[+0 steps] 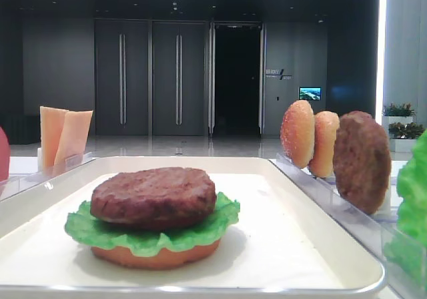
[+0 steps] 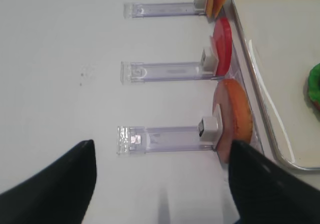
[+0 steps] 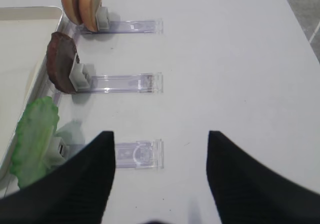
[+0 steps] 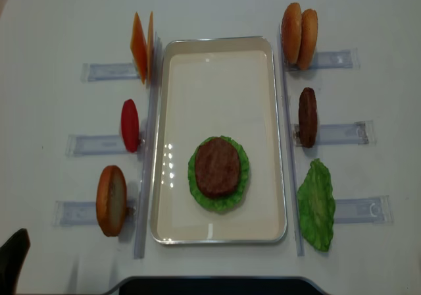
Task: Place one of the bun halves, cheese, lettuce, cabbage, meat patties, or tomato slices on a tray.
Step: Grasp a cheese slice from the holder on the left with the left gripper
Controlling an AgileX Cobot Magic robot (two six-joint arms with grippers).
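Tray [image 4: 276, 110] holds patty [image 4: 216, 166] on lettuce [image 4: 244, 176]; no writing legible, perhaps.

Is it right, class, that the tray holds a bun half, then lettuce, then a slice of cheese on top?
Not quite. The top layer on the tray is a meat patty, not cheese. The overhead exterior view shows the cheese standing in its rack left of the tray. Bun half and lettuce are right.

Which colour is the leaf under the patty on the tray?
Bright green: the lettuce under the patty on the tray, best in the overhead view.
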